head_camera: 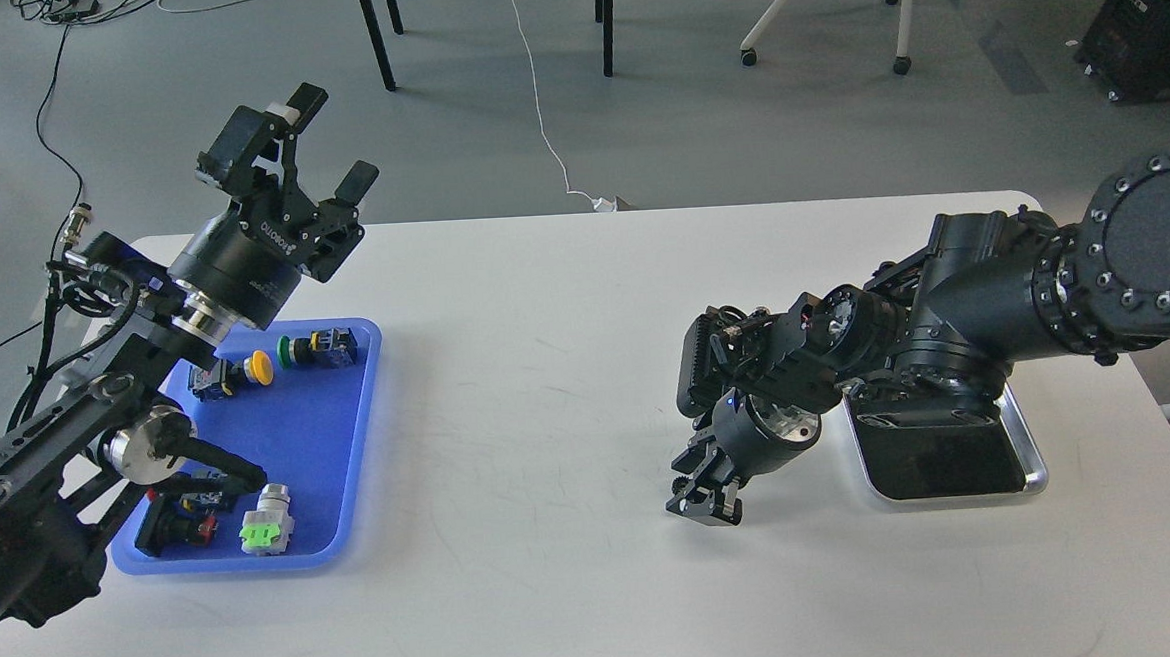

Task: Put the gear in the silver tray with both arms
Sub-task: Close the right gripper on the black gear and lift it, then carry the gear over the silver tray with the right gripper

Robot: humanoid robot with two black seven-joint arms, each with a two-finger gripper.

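We look down on a white table [568, 389] with rounded corners; its top is matte and faintly scuffed, with thin curved marks near the middle.

By the table's left edge lies a blue plastic tray [337, 462]. On it sit small push-button parts: a yellow-capped button [259, 367] and a green-capped button [291, 350] toward its far end, a red and black part [180, 528] and a silver part with a bright green face [267, 525] toward its near end.

Our left gripper [333, 143] is raised above the far left corner of the table, over the far end of the blue tray, its fingers spread wide apart and holding nothing. Its arm comes up across the left side of the blue tray.

Near the table's right edge lies the silver tray [1033, 460], its dark mirror-like bottom showing the arm's reflection. Our right arm [955, 309] crosses over the far part of that tray. Our right gripper [706, 497] hangs low over bare table, just to the left of the silver tray and pointing down at the near edge; it is dark and seen almost end-on, so we cannot tell whether its fingers are spread or pressed together.

Beyond the far edge is a grey floor. A white cable [539, 101] runs across it to a plug by the table's far edge; black table legs [376, 34] stand behind, a white wheeled chair base [828, 5] at the upper right, and black cables trail at the upper left.
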